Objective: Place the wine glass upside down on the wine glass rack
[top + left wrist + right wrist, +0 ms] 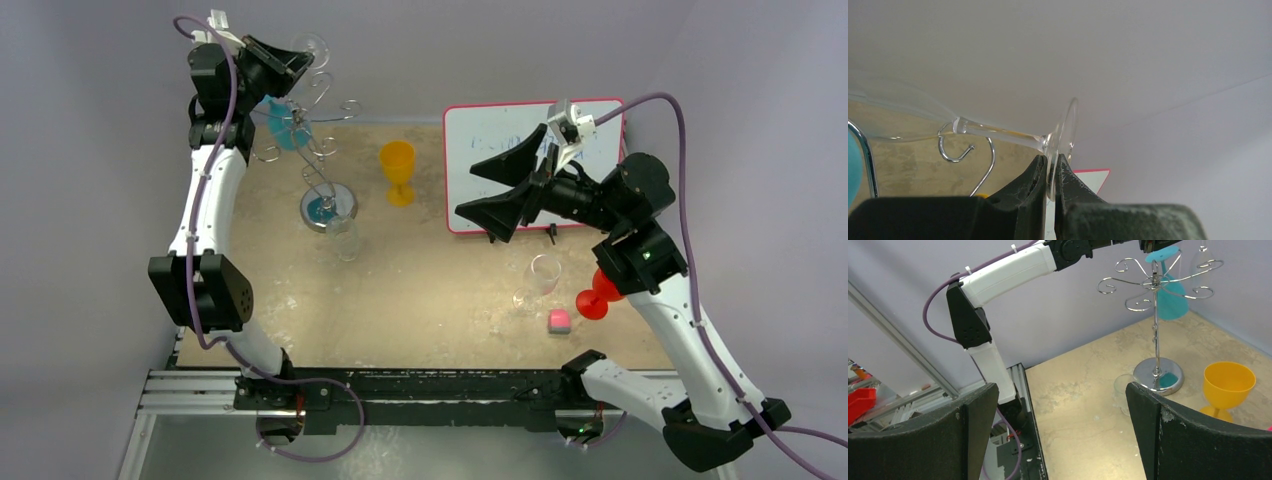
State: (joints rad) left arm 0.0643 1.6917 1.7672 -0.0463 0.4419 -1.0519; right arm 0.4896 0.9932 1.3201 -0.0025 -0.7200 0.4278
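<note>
My left gripper (290,62) is shut on the round foot of a clear wine glass (312,47) and holds it high at the top of the wine glass rack (318,150). In the left wrist view the fingers (1038,175) pinch the foot edge-on. The glass stem (998,132) lies across a curled rack arm (955,150), with the bowl to the left. The right wrist view shows the silver rack (1155,315) with a teal glass (1168,295) hanging upside down on it. My right gripper (470,190) is wide open and empty, raised over the table's middle.
A yellow goblet (397,170) stands right of the rack's round base (328,205), and a clear glass (343,235) sits just in front of it. A whiteboard (590,130) lies at the back right. Another clear glass (540,280), a red goblet (600,295) and a pink cube (559,320) are at the front right.
</note>
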